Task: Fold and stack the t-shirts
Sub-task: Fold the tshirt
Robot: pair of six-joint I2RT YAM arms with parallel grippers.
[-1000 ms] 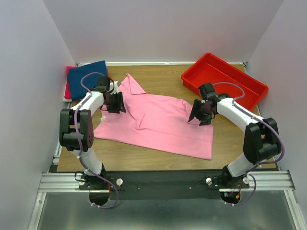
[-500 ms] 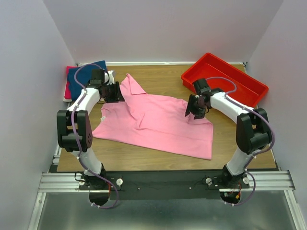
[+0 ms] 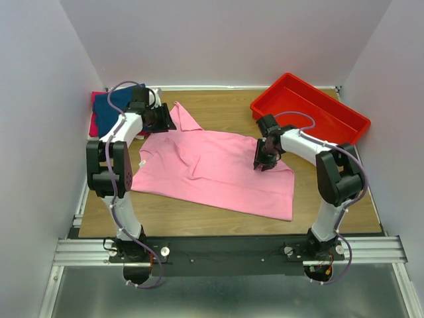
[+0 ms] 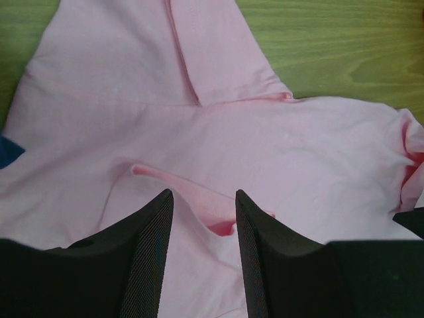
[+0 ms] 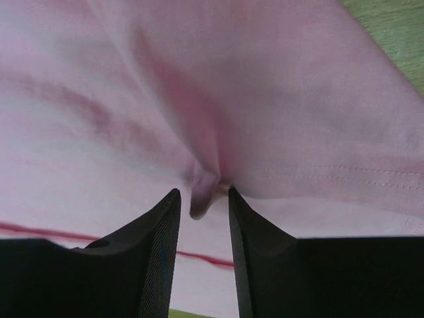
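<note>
L pincer is raised over and R pincer is down on the pink shirt (image 3: 212, 169), which is spread flat mid-table (image 3: 218, 109). L pincer (image 3: 161, 120) is at the collar end, fingers (image 4: 149, 252) a narrow gap apart and gripping nothing, w/ a crease in the shirt's body showing between them. The navy shirt (image 3: 109, 109) is just to its left, w/ bare wood beyond. R pincer (image 3: 262, 161) is near the hem end w/ a cloth pucker between its tips (clamped or not, can't tell). The red tray (image 3: 311, 109) is near, beyond and to its right, not touching.
</note>
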